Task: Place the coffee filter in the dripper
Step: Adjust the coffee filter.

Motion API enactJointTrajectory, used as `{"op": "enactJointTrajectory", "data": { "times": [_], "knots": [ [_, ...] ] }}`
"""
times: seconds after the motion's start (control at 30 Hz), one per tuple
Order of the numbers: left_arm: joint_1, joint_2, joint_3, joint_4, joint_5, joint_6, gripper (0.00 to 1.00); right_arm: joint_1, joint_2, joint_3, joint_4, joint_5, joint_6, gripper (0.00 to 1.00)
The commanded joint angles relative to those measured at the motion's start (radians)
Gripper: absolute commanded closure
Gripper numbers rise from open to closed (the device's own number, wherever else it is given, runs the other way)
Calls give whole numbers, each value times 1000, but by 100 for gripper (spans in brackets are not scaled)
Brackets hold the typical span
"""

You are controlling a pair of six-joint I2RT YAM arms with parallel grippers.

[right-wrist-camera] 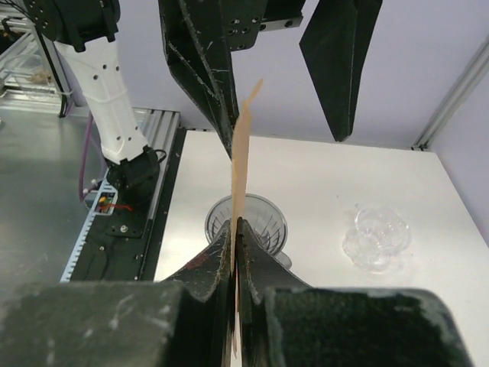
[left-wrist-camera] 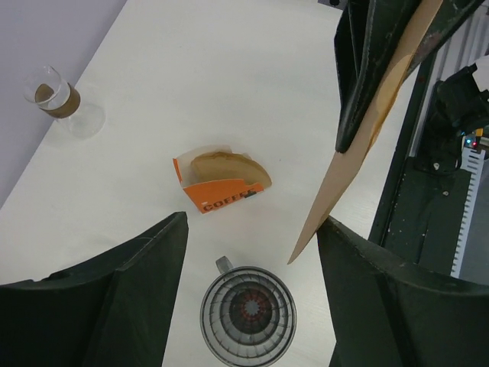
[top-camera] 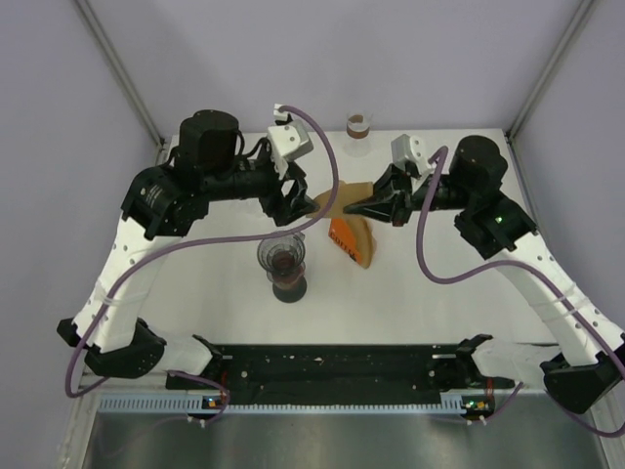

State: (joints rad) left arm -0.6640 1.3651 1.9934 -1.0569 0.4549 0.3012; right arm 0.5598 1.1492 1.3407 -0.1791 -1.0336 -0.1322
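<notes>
**Filter in right pincer, not in the dripper yet**

- State: right pincer (right-wrist-camera: 235,228) is clenched on the filter (right-wrist-camera: 243,164), pinching its lower edge. The sheet stands edge-on in the air between the two arms. Left pincer (left-wrist-camera: 252,222) is released, jaws wide, nothing in them.
- Position, top view: dripper (top-camera: 283,256) sits at about 7 o'clock from the filter. The box (left-wrist-camera: 221,187) is at about 5 o'clock. The cup (top-camera: 359,124) is at 12 o'clock by the far edge of the surface (top-camera: 410,313), well clear.
- Risk 1: the filter is folded flat. Lowered like that, it probably lies across the rim or wedges sideways instead of seating as a cone.
- Risk 2: the paper's top edge runs just beside one left finger. Moving the right arm first could snag or crease it.
- Risk 3: the grip is on one edge of thin paper, so a fast swing may flop it or pull it free.
- Risk 4: the dripper is top-heavy on a narrow dark foot, so a sideways nudge could tip it.
- Materials: the filter is thin tan paper, matte, fan-shaped. The dripper is clear, round and ribbed inside. The box is orange card, open-topped, with more paper inside. The cup is clear glass with a brown band.
</notes>
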Motion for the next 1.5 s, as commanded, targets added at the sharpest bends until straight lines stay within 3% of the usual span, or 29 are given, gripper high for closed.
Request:
{"op": "enactJointTrajectory", "data": {
  "times": [0.0,0.3,0.37,0.43,0.6,0.8,0.97,1.17,1.3,1.4,1.47],
  "knots": [
    [12,26,50,34,7,-109,26,-14,-32,-3,-65,27,-49,100],
    [96,3,33,-84,11,-102,23,-12,-5,15,-177,69,-156,100],
    [98,0,35,-106,31,-85,19,-12,12,18,-192,78,-175,100],
    [98,3,33,-110,57,-94,9,-12,27,17,-203,78,-207,100],
    [98,67,106,-130,114,-91,8,-14,90,51,-258,41,-291,100],
    [101,141,226,-196,263,-2,19,-15,81,23,-284,-2,-319,100],
    [101,105,107,-213,238,68,33,-15,24,-29,-275,-75,-368,100],
    [101,118,137,-210,353,88,34,-15,-8,-41,-284,-103,-412,100],
    [98,105,148,-178,378,98,40,-15,-22,-35,-306,-86,-438,100],
    [95,30,52,-105,409,138,40,-15,-23,-34,-301,-74,-449,100],
    [89,-27,-37,31,393,52,38,-14,-14,-29,-300,-72,-443,100]
  ]
}}
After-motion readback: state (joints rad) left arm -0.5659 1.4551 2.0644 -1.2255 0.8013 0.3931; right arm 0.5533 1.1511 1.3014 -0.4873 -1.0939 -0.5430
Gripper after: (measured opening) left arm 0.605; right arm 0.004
